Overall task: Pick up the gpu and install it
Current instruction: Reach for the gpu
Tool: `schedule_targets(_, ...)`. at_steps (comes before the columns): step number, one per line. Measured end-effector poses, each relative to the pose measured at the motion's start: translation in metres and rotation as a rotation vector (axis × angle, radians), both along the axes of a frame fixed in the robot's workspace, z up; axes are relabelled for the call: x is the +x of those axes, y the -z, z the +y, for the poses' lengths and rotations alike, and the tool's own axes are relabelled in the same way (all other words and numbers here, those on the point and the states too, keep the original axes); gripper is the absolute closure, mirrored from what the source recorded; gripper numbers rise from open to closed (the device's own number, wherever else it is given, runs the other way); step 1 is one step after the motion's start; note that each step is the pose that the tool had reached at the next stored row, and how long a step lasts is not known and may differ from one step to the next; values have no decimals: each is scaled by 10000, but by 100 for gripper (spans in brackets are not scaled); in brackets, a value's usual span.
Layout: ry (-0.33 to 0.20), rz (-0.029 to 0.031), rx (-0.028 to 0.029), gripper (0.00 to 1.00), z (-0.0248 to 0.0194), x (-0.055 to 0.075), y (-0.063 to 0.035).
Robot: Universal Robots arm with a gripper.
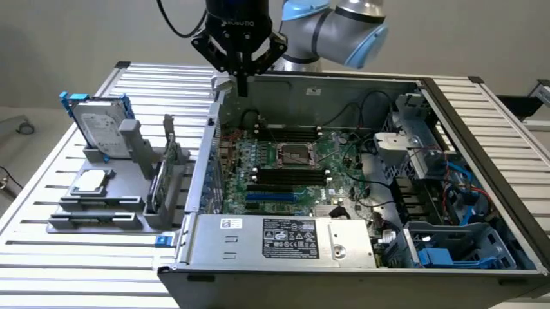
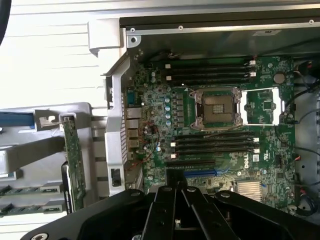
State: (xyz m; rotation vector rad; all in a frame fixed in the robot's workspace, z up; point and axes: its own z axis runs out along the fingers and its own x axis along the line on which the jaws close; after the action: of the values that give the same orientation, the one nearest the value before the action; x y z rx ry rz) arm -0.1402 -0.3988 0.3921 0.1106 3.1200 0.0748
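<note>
The gpu (image 1: 163, 183) stands on edge in a grey holder (image 1: 103, 215) on the slatted table, at the exterior view's left of the open computer case. In the wrist view the gpu (image 2: 74, 162) shows edge-on as a thin green-edged card with a silver bracket at one end. My gripper (image 1: 243, 89) hangs above the case's far left corner, shut, with nothing between its fingers. The wrist view shows the black fingers (image 2: 165, 205) pressed together over the motherboard (image 2: 215, 125), and the gpu lies well off to their side.
The holder also carries a silver hard drive in a blue frame (image 1: 99, 125) and a small square CPU chip (image 1: 92, 181). Inside the case (image 1: 481, 161) are the motherboard (image 1: 284, 167) with a blue slot (image 1: 270, 191), a power supply (image 1: 284, 238) and cables.
</note>
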Motion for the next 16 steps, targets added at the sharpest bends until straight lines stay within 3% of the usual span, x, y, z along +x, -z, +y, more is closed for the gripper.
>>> schedule_targets(4,-1,7,1,89,0,-180,19)
schedule_targets(16,-1,119,-2,89,0,-726,157)
